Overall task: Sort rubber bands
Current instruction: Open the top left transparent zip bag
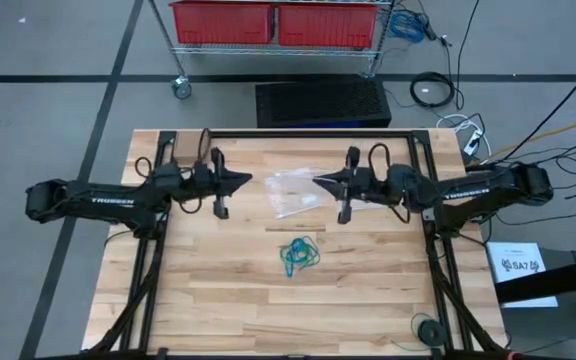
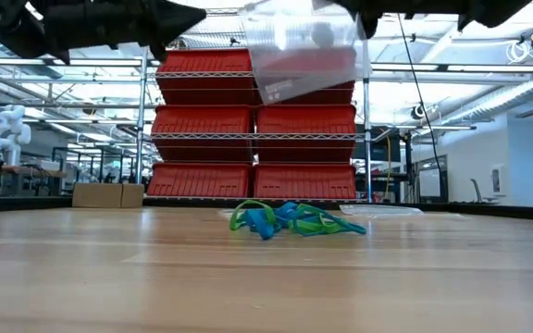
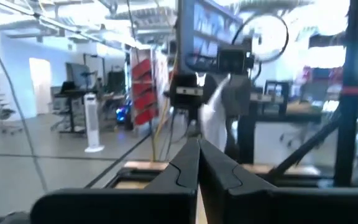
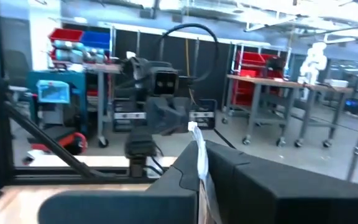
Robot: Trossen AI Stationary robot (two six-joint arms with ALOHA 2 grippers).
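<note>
High view: the small tangle of thin green, teal and blue rubber bands (image 1: 299, 255) lies loose on the pale wooden table (image 1: 218, 300), taken here as the landmark. Both dark arms are held level beyond the tangle, toward the table's far edge, pointing at each other. The right gripper (image 1: 320, 181) is closed on the corner of a clear flat plastic bag (image 1: 295, 190), which hangs in the gap between the two arms; the left gripper (image 1: 246, 181) sits just short of the bag's other side, fingers brought together to a point and holding nothing visible. Low view: the tangle (image 2: 294, 219) rests untouched on the table, with the bag (image 2: 305, 48) raised well above it and a second clear bag (image 2: 382, 210) lying flat just behind it. Left wrist view: the left arm's fingers (image 3: 182, 168) meet with no gap and nothing between them — the bag (image 3: 213, 115) hangs off the facing arm. Right wrist view: a thin clear edge of the bag (image 4: 201, 160) is pinched between the closed fingers. Judgement: sorting has not begun; no band is separated or bagged — the bag must be opened first, then every band placed.
</note>
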